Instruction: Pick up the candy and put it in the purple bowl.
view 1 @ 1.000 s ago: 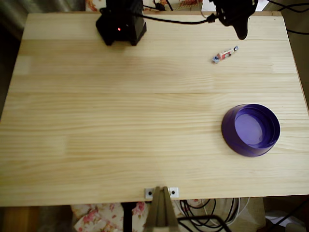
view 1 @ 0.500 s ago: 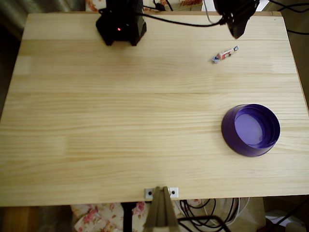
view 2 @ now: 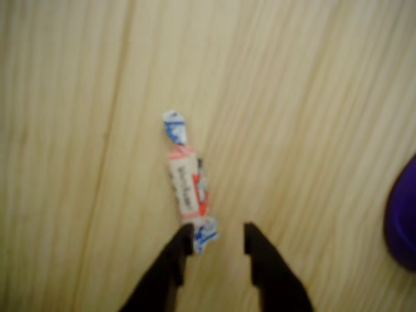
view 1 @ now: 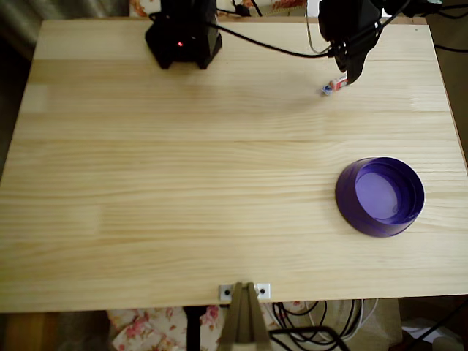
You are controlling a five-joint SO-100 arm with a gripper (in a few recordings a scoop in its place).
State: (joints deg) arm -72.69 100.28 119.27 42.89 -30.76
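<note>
The candy (view 2: 186,183) lies flat on the wooden table, a white and red wrapped sweet with blue twisted ends. In the overhead view the candy (view 1: 330,86) sits near the far right of the table, partly covered by my black gripper (view 1: 352,73) hovering over it. In the wrist view my gripper (view 2: 216,242) stands open, its two dark fingertips just below the candy's lower end, the left tip touching or nearly touching the wrapper. The purple bowl (view 1: 380,196) rests upright on the right side, well nearer the front edge than the candy; its rim (view 2: 402,214) shows at the wrist view's right edge.
The arm's black base (view 1: 183,40) stands at the far edge of the wooden table (view 1: 183,183), with cables running to the right. A metal bracket (view 1: 245,291) is clamped at the front edge.
My gripper has come down and forward from the table's far edge until it hangs over the candy's right end. The candy and the bowl have not moved.
</note>
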